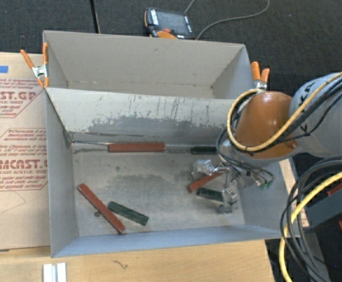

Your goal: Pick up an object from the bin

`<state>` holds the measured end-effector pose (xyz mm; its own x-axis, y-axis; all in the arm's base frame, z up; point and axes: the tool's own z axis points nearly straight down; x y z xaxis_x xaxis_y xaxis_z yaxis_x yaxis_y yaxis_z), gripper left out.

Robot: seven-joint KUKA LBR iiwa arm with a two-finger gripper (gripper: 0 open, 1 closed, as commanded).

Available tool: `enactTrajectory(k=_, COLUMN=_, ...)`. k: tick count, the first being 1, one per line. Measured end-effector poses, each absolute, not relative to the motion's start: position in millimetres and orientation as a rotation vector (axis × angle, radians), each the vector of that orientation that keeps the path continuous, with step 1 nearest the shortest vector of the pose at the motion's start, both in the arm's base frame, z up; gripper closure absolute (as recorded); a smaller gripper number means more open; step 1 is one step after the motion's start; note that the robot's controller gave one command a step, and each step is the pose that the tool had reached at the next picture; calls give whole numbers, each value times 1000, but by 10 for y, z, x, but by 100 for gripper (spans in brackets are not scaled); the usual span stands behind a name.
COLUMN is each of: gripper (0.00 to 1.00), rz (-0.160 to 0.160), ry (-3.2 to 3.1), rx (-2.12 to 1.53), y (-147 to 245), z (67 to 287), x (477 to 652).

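My gripper (218, 184) is low over the bin's right side, under the orange cover. Its two silvery fingers stand apart: one fingertip (205, 168) toward the back, the other toward the front. It is open. A short red-brown stick (198, 184) lies slanted on the floor, its right end reaching in between the fingers. Just in front of it lies a short dark green stick (210, 194), touching or almost touching the front finger. Nothing is lifted off the floor.
A long red-brown stick (136, 147) and a small dark green stick (203, 150) lie along the back wall. At the front left, another red-brown stick (101, 208) lies slanted beside a dark green block (127, 213).
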<state>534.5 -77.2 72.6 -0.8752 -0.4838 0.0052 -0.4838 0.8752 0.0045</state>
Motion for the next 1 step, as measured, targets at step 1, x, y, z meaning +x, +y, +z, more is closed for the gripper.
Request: enactTrajectory(k=1, gripper=100, rz=-1, ry=-3042, rx=787, y=-764, z=767, x=5374)
